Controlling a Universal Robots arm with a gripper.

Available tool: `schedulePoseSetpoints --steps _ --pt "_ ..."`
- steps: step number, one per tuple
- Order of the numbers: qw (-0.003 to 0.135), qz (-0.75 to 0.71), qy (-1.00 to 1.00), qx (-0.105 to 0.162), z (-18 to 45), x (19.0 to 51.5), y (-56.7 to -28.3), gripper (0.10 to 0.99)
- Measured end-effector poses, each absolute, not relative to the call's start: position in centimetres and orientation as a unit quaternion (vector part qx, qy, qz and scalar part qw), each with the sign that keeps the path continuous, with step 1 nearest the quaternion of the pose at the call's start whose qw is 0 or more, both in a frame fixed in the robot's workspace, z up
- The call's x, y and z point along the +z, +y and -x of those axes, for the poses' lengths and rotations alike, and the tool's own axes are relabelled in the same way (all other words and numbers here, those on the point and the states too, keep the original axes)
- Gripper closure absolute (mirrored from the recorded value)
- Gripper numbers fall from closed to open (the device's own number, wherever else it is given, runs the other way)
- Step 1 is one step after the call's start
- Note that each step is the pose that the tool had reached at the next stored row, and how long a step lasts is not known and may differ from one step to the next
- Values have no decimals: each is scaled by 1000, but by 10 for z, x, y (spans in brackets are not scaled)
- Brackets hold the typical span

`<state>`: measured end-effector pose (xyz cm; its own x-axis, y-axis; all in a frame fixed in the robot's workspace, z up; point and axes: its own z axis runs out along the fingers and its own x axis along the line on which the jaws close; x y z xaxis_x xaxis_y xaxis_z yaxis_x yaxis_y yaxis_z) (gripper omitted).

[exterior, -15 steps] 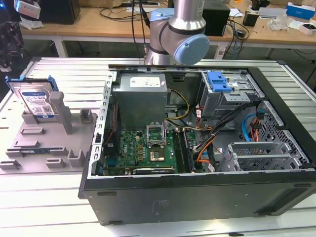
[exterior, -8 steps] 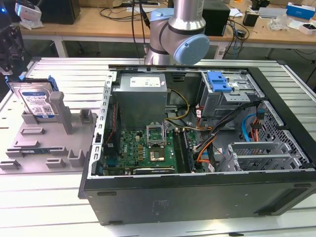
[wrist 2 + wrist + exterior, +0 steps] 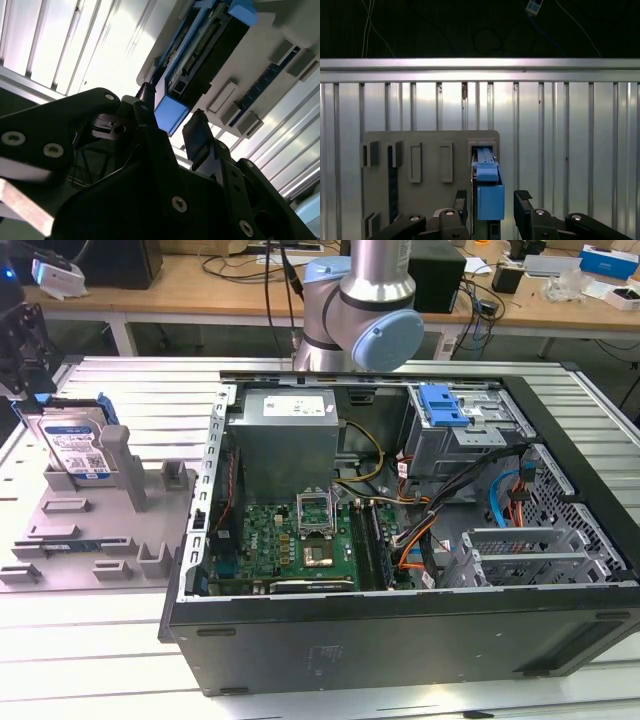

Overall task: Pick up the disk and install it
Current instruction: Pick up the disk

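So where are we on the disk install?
Nothing done yet: the disk stands on edge in the grey holder, outside the case. In hand: the gripper is open, one finger on each side of the disk, not closed on it. Left: grip, lift, install.

You'll find no print you can read here. The disk (image 3: 75,445), upright in the grey holder (image 3: 110,525) near the table's (image 3: 130,390) edge on the exterior view's left, carries a white-and-blue label (image 3: 85,452). The power supply box (image 3: 285,455) in the computer case (image 3: 400,635) carries a white sticker (image 3: 290,403). The lettering on both is too small to make out.
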<state>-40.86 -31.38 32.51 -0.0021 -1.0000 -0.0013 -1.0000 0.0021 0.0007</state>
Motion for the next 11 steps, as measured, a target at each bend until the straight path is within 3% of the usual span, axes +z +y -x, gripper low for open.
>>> schedulePoseSetpoints --steps 11 --pt "0 711 703 1 410 313 -314 588"
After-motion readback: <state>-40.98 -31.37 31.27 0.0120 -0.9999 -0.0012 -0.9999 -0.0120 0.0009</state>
